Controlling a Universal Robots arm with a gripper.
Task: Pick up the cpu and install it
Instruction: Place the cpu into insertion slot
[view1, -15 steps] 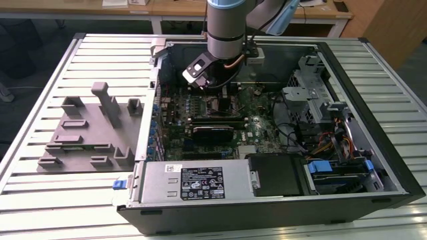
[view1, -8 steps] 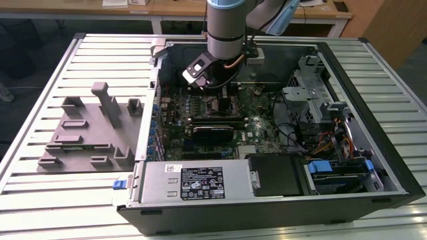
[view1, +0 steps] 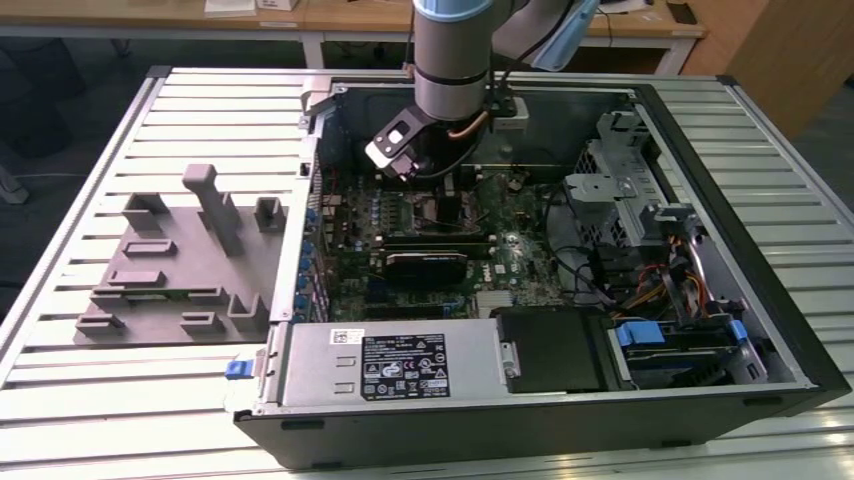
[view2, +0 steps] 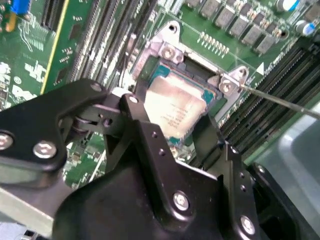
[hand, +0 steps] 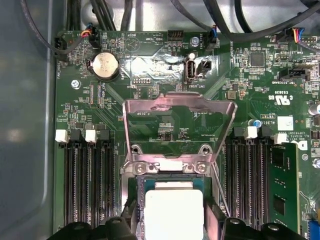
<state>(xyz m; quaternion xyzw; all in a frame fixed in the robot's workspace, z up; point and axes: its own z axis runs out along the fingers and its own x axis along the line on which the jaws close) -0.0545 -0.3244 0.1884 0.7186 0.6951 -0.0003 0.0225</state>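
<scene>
The cpu (view2: 175, 107), a flat square chip with a silvery-white top, lies level in the motherboard's socket (hand: 131, 182) under the raised load plate (hand: 179, 107). My gripper (view2: 172, 120) reaches down inside the open computer case, and its black fingers (view2: 135, 112) stand open around two opposite edges of the chip, not touching it. The first wrist view shows the cpu (hand: 172, 210) between the fingertips of the gripper (hand: 172, 227). In the exterior view the arm's wrist stands over the socket (view1: 441, 210), hiding the chip.
The thin socket lever (view2: 280, 100) sticks out beside the socket. Memory slots flank it, one holding a green module (hand: 282, 185). A black block (view1: 424, 265), the power supply (view1: 387, 365) and a drive cage (view1: 627, 190) crowd the case. A grey fixture tray (view1: 174, 260) lies outside.
</scene>
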